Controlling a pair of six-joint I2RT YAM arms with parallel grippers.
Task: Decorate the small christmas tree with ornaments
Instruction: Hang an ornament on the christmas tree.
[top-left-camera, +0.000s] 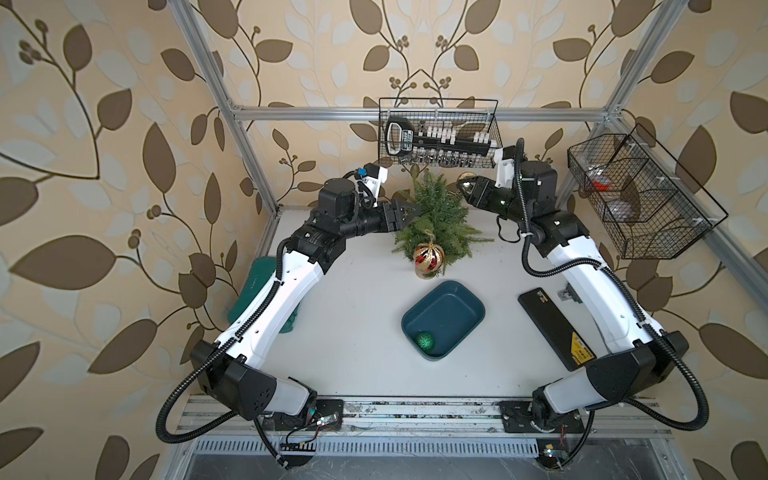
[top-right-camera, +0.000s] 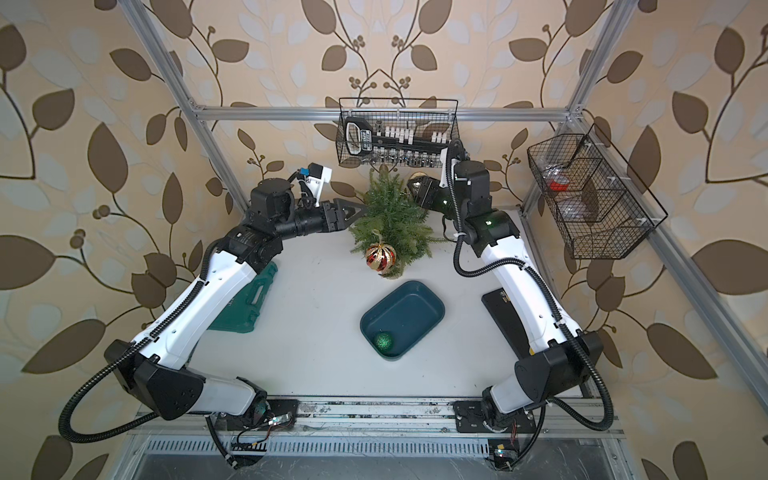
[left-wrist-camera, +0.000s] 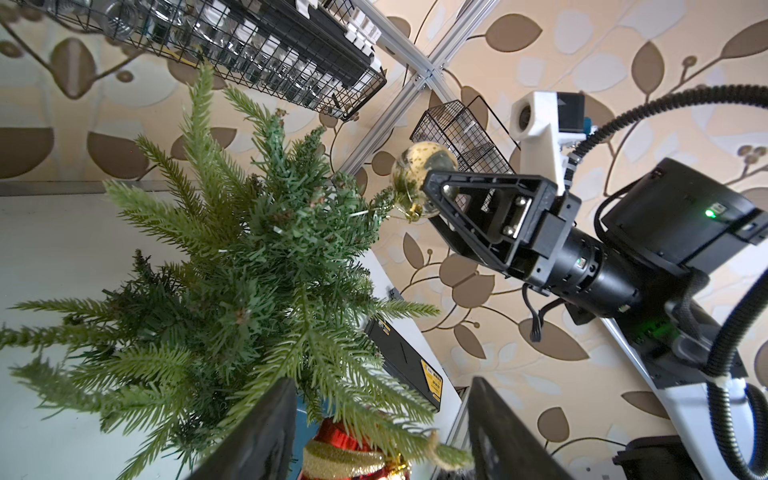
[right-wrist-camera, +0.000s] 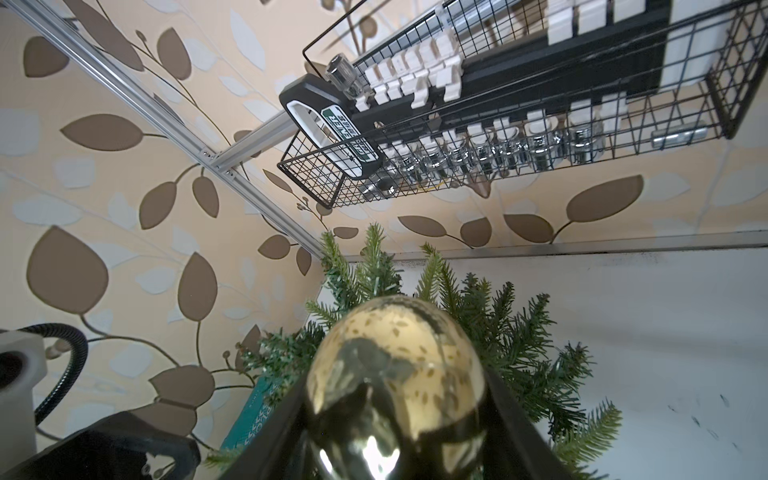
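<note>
The small christmas tree (top-left-camera: 436, 212) (top-right-camera: 390, 216) stands at the back of the table, under the rear basket. A red-and-gold ribbed ornament (top-left-camera: 429, 258) (top-right-camera: 380, 256) hangs from a front branch. My right gripper (top-left-camera: 465, 186) (right-wrist-camera: 395, 399) is opening around a shiny gold ornament (top-left-camera: 464, 179) (left-wrist-camera: 417, 172) (right-wrist-camera: 395, 357) against the tree's upper right side. On the tree's left side my left gripper (top-left-camera: 417, 208) (left-wrist-camera: 382, 380) is open, and a lower branch lies loose between its fingers (left-wrist-camera: 257, 428). A green glitter ornament (top-left-camera: 425, 340) (top-right-camera: 383, 340) lies in the blue tray (top-left-camera: 457, 307).
A wire basket with a socket set (top-left-camera: 438, 133) hangs just above the tree top. A second wire basket (top-left-camera: 640, 195) hangs on the right frame. A black flat case (top-left-camera: 557, 328) lies under the right arm and a green case (top-left-camera: 253, 291) under the left arm.
</note>
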